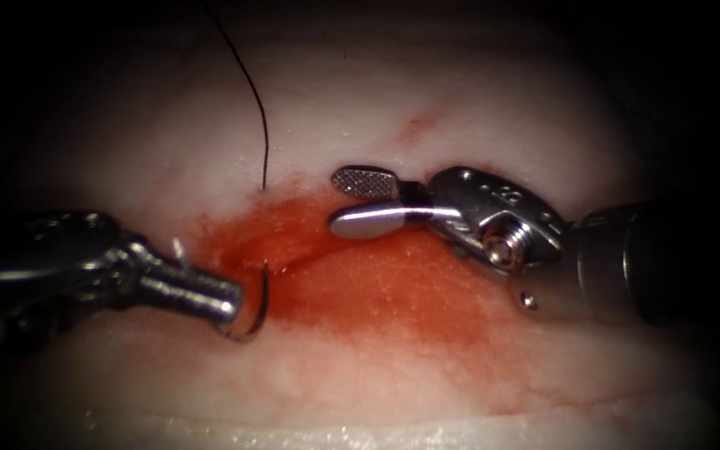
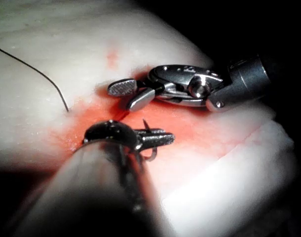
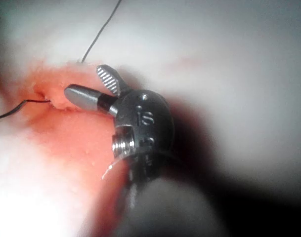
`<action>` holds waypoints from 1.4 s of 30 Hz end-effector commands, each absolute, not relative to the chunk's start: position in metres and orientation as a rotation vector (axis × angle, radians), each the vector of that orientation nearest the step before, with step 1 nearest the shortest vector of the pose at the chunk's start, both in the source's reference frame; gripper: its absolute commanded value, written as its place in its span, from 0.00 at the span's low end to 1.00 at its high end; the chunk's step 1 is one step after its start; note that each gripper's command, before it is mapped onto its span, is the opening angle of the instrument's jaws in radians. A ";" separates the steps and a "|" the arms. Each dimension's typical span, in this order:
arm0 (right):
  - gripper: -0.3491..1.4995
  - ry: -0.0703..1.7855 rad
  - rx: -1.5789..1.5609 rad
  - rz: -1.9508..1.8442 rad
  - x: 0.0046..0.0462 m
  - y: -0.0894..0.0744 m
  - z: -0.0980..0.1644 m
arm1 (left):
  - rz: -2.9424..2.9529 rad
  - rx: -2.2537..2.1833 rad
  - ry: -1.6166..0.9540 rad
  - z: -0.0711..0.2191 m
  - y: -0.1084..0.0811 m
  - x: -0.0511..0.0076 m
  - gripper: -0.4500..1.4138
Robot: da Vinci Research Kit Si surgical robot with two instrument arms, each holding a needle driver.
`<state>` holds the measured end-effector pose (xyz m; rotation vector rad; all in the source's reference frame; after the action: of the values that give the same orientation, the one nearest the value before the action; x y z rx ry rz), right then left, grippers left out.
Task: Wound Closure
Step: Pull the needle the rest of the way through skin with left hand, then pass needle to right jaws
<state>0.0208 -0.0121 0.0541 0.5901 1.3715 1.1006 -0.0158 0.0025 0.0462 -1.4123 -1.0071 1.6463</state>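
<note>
The thread [image 1: 252, 92] runs off the endoscope view's top edge, so its far end can't be seen. The left tool [image 1: 225, 304] covers part of the needle [image 1: 258, 304], and where along the curve it grips is not clear. Whether the needle's upper end sits in the tissue [image 1: 493, 100] can't be told. Both tools' shafts are cut off by the side edges.
</note>
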 end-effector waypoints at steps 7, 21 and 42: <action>0.28 1.282 0.669 1.218 0.0217 -0.013 0.054 | 1.997 -1.488 -0.523 0.042 0.006 -0.0160 0.00; 0.29 1.234 0.687 1.247 0.0214 -0.013 0.053 | 2.089 -1.494 -0.310 0.040 0.011 -0.0155 0.00; 0.74 1.130 0.904 1.371 0.0211 -0.012 0.051 | 2.390 -1.578 0.095 0.050 0.000 -0.0211 0.00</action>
<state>0.0203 -0.0116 0.0502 0.9094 1.1237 1.3781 -0.0207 0.0000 0.0500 -1.5695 0.1149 2.4033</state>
